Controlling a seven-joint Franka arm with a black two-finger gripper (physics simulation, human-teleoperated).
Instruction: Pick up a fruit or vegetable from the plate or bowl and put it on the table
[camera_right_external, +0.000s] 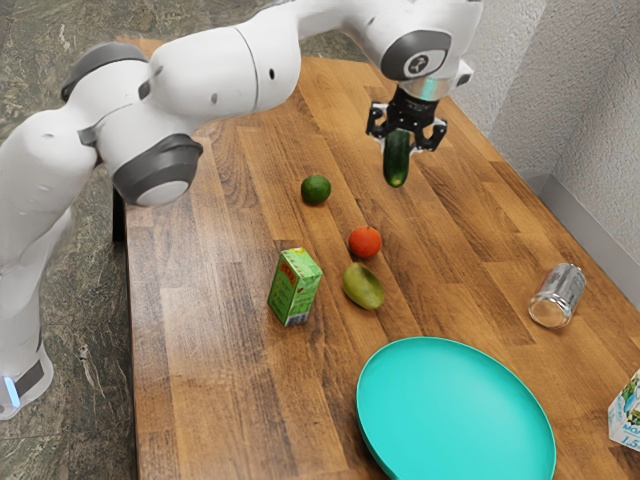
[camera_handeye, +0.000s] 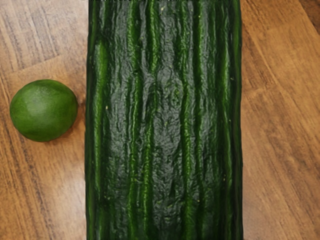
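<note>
My gripper (camera_right_external: 402, 143) is in the air over the far part of the wooden table (camera_right_external: 210, 360), shut on a dark green cucumber (camera_right_external: 396, 160). The cucumber hangs below the hand, clear of the tabletop. In the wrist view the ridged cucumber (camera_handeye: 165, 120) is very near the camera, with a lime (camera_handeye: 43, 110) on the table beside it. A turquoise plate (camera_right_external: 455, 410) lies at the near edge of the exterior view, with nothing on its visible part.
On the table are the lime (camera_right_external: 316, 190), a red tomato (camera_right_external: 365, 241), a green mango-like fruit (camera_right_external: 363, 286) and a green juice box (camera_right_external: 295, 287). A metal can (camera_right_external: 557, 296) and a carton (camera_right_external: 626, 414) are at the exterior view's right.
</note>
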